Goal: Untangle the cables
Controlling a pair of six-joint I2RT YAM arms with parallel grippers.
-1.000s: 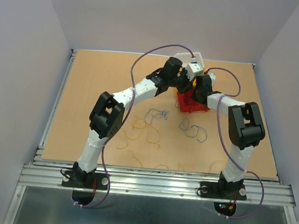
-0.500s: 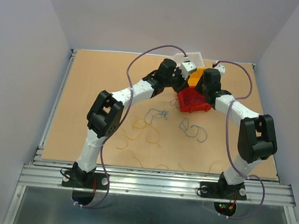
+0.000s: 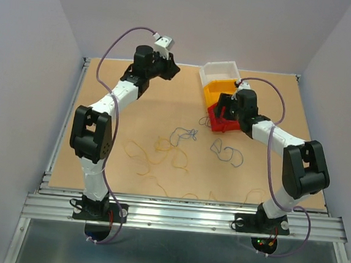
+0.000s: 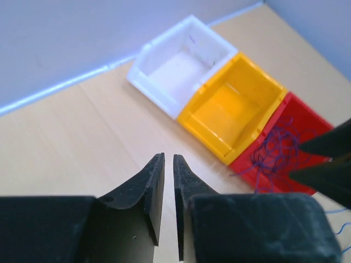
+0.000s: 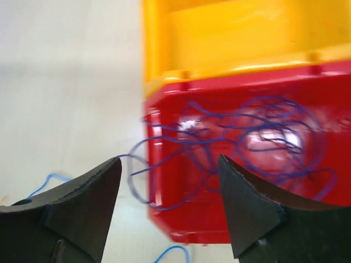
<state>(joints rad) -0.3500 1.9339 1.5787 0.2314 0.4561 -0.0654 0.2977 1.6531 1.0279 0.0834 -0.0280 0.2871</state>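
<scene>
Cables (image 3: 184, 134) are lying loose mid-worktop (image 3: 139, 119), purple ones (image 5: 258, 137) sitting in the red bin (image 3: 222, 126) at two o'clock, seemingly sorted by colour, under the wide-apart, empty right hand (image 5: 170, 161), while the left hand (image 4: 169, 159) is hanging nearly together, empty, at eleven o'clock.

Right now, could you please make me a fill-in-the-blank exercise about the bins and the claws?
1. The bin holding the purple cables is ___.
2. Between it and the white bin stands the ___ bin.
3. The right claw hovers above the cables, jaws ___.
Missing words: red; yellow; open.
</scene>
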